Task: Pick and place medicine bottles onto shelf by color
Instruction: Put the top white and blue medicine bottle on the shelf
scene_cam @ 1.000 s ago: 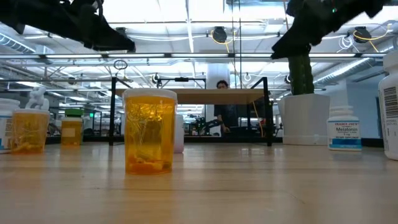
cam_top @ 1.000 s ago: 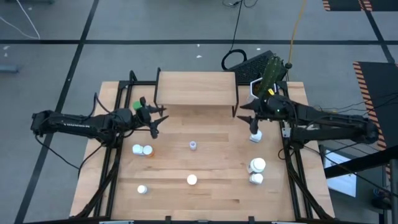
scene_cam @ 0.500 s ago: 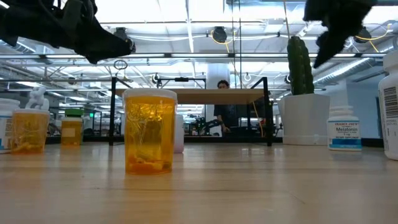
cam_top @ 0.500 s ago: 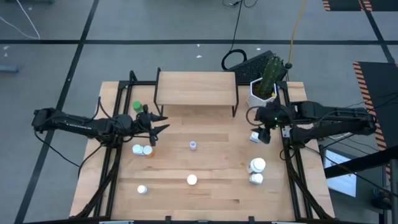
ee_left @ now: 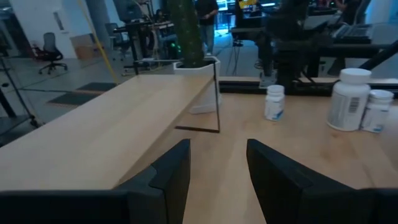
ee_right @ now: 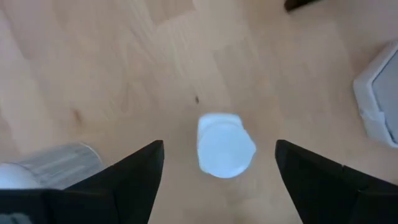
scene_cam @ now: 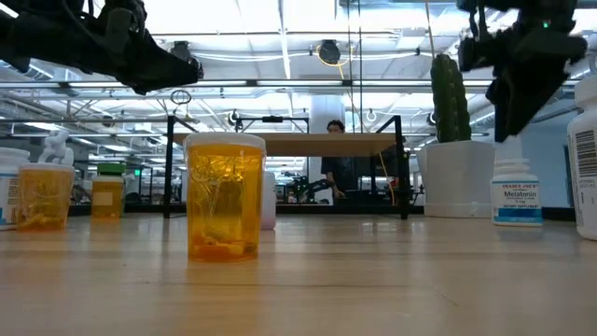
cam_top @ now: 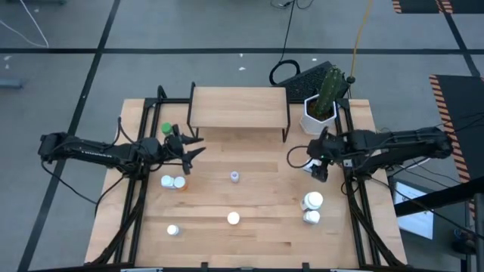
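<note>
The shelf (cam_top: 238,107) is a light-wood board on black legs at the table's far middle. My right gripper (ee_right: 219,148) is open and points down over a white-capped white bottle (ee_right: 225,147), which stands on its base right of the shelf (cam_top: 308,167); the fingers stand on either side of it, apart from it. My left gripper (cam_top: 189,148) is open, level, left of the shelf's near left leg, and holds nothing. A green-capped orange bottle (cam_top: 165,129) stands behind it. Two bottles (cam_top: 172,181) stand near it.
A white pot with a cactus (cam_top: 320,106) stands just beyond the right gripper. More bottles stand on the table: a small one (cam_top: 234,177) in the middle, two white ones (cam_top: 311,208) near the right edge, and two (cam_top: 234,218) (cam_top: 173,230) toward the near edge.
My right gripper has drawn back from the shelf's right leg toward the near right, tipped its fingers downward and come over the white bottle. My left gripper has shifted slightly toward the near edge. No bottle has moved.
</note>
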